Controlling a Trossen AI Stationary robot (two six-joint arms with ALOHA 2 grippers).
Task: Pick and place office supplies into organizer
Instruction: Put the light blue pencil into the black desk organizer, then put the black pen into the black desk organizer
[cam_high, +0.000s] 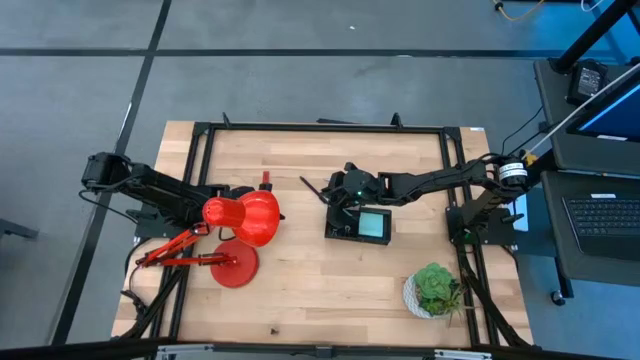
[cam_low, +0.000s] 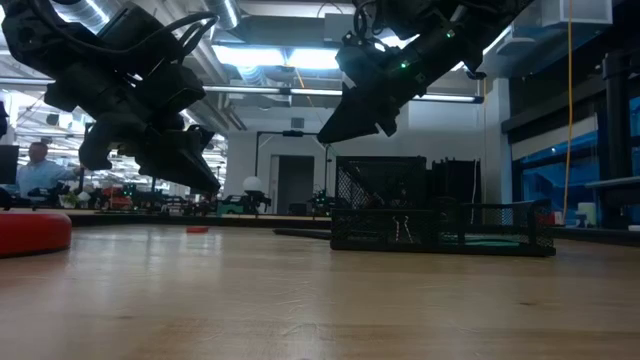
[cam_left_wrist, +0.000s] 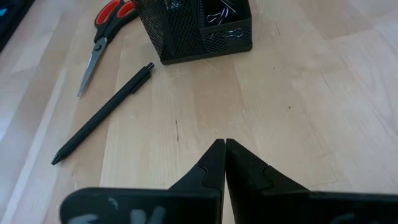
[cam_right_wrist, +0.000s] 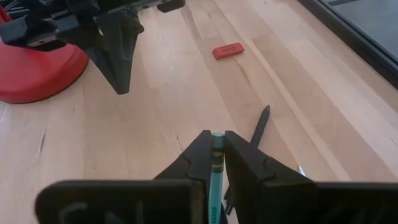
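The black mesh organizer (cam_high: 358, 226) stands mid-table, with the light-blue sticky-note pad (cam_high: 375, 226) lying in it. My right gripper (cam_right_wrist: 217, 146) hangs above the table beside the organizer's left end, shut on the pale teal pen (cam_right_wrist: 217, 163). The thin black pen (cam_left_wrist: 102, 115) and the red-handled scissors (cam_left_wrist: 102, 34) lie flat on the wood, the pen off the organizer's far left corner and the scissors along its far side. A small red piece (cam_right_wrist: 228, 50) lies farther toward the far edge. My left gripper (cam_left_wrist: 224, 152) is shut on nothing and hovers by the red lamp, clear of the table (cam_low: 190, 165). My right gripper pinches the teal pen between its two fingers. The pen runs along the fingers, and its end (cam_right_wrist: 217, 136) shows at their tips. The fingers slant down toward the table's left. The pen is lifted clear of the table.
The big red desk lamp (cam_high: 245, 218) and its round base (cam_high: 236, 265) stand at the left, the lamp's head over my left gripper. A potted plant (cam_high: 435, 290) sits near the right near corner. Binder clips (cam_left_wrist: 222, 15) lie in the organizer. Bare wood stretches along the near side.
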